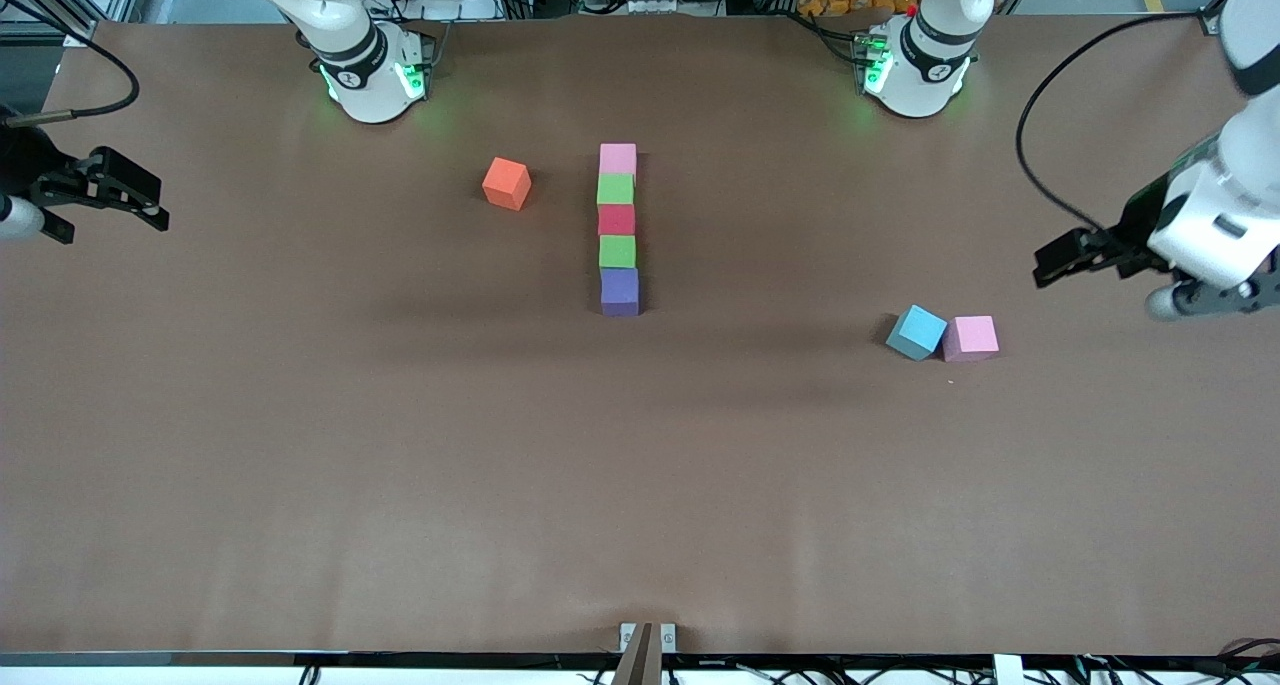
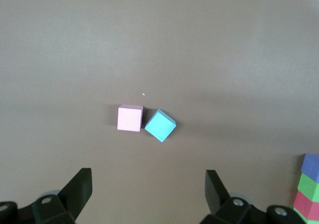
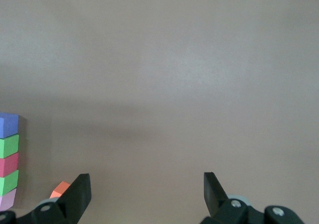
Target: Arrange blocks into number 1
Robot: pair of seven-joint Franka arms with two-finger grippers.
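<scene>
Brown tabletop (image 1: 300, 445). Five blocks in straight touching line at centre, 12 to 6 o'clock in front view: light pink block (image 1: 618, 158), green block (image 1: 616, 188), red block (image 1: 616, 219), second green block (image 1: 617, 251), purple block (image 1: 620, 291) nearest camera. Orange cube (image 1: 507, 183) at line's 9 o'clock. Front and right wrist views show all five; left wrist view catches line's purple end. Left wrist view shows light blue cube (image 2: 160, 125) touching second pink cube (image 2: 130, 118). Left gripper (image 2: 148, 190) over tabletop at left arm's end, fingers spread wide, empty. Right gripper (image 3: 147, 194) over right arm's end, fingers apart, empty.
</scene>
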